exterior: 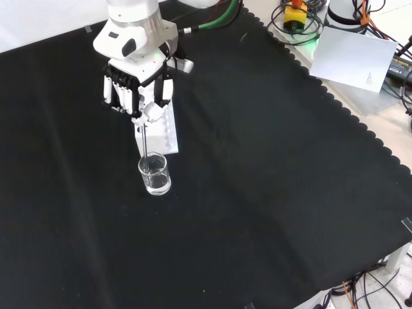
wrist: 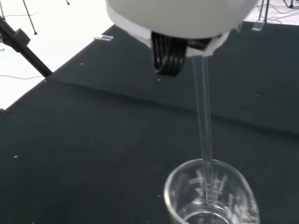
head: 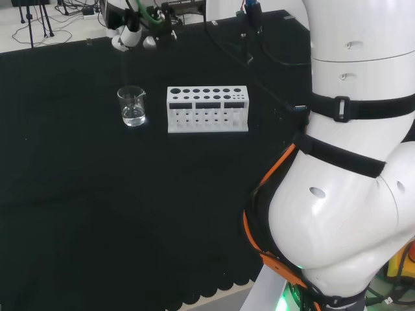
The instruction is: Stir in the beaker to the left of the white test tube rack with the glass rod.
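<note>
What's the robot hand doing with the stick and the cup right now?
Robot hand shut on thin clear glass rod. Rod tip inside small clear glass beaker, liquid at its bottom. White test tube rack alongside, nothing in the way.

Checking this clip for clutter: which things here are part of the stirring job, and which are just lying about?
Part of the job:
- beaker, some clear liquid inside
- glass rod, lower end inside the beaker
- hand, holding the rod
- white test tube rack, the landmark

Lying about:
- paper sheet
- cables
</note>
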### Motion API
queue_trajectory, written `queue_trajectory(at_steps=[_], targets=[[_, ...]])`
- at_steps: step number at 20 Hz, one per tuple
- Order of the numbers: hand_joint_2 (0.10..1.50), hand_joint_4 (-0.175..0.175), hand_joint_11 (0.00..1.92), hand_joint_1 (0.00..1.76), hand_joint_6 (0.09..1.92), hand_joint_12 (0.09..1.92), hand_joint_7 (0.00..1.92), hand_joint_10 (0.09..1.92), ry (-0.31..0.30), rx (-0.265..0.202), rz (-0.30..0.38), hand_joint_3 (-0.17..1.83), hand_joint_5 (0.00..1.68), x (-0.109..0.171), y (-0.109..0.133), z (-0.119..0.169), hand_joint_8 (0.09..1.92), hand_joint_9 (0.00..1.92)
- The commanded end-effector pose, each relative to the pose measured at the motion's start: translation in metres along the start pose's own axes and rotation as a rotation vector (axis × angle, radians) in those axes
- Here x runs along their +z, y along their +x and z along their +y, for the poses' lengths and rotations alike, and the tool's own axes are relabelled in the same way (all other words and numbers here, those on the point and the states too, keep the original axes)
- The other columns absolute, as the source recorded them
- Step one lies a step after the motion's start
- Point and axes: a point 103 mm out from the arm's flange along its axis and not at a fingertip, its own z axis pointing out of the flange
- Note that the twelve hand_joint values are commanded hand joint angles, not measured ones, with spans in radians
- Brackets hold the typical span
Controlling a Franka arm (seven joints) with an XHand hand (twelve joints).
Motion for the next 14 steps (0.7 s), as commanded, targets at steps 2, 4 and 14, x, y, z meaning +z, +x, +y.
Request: queue_trajectory(at_steps=[2,4,14], targets=[[0.59,-0.175,1.06,1.33,0.48,0.89,1.38,0.79,0.022,0.061,-0.009,0.76,1.26,0.004,-0.027,-0.03,0.79,1.64],[0.59,-0.175,1.06,1.33,0.48,0.89,1.38,0.79,0.028,0.055,-0.014,0.76,1.26,0.005,-0.024,-0.033,0.79,1.64],[0.59,-0.175,1.06,1.33,0.48,0.89,1.37,0.79,0.05,0.001,-0.02,0.76,1.26,0.017,0.029,-0.002,0.79,1.64]])
